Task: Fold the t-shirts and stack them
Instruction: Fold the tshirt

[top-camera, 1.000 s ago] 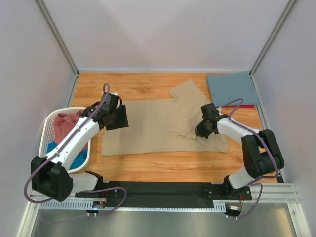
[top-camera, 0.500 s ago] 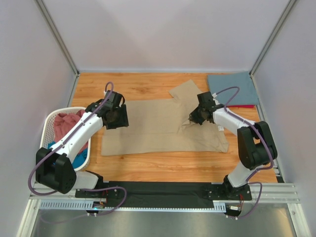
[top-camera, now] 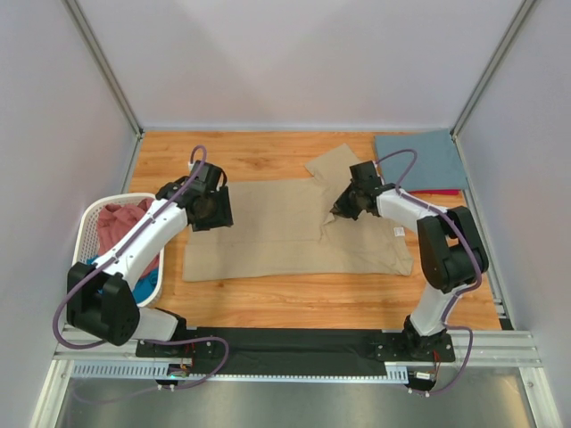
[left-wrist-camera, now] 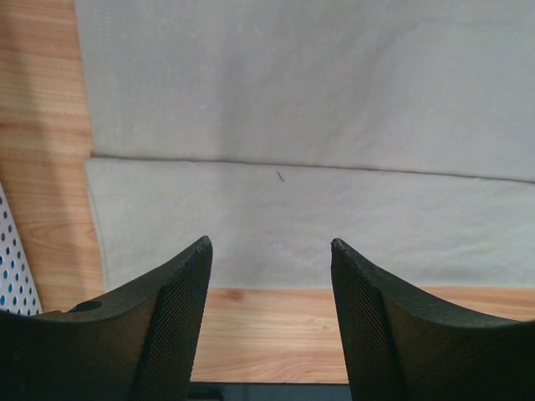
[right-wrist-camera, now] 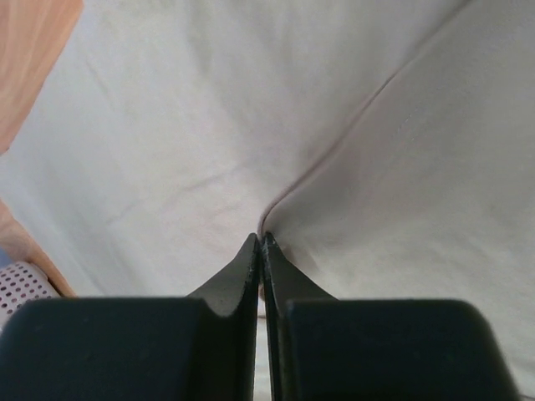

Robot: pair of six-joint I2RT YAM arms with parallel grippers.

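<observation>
A tan t-shirt (top-camera: pixel 277 227) lies spread on the wooden table, one sleeve pointing to the back. My left gripper (top-camera: pixel 211 212) hovers over its left part, open and empty; in the left wrist view (left-wrist-camera: pixel 269 244) a folded edge of the tan cloth (left-wrist-camera: pixel 292 100) lies between the fingertips' line of sight. My right gripper (top-camera: pixel 343 207) is shut on a pinched fold of the tan shirt near its right side, and the right wrist view (right-wrist-camera: pixel 261 238) shows cloth (right-wrist-camera: pixel 184 125) creasing up into the closed jaws.
A folded slate blue shirt (top-camera: pixel 419 160) lies at the back right on a red one (top-camera: pixel 443 192). A white slatted basket (top-camera: pixel 89 232) at the left holds a dusty pink shirt (top-camera: pixel 120 223) and a teal one (top-camera: pixel 147 285).
My right gripper has moved back and to the left, dragging the shirt's fold with it. My left gripper has shifted slightly toward the back.
</observation>
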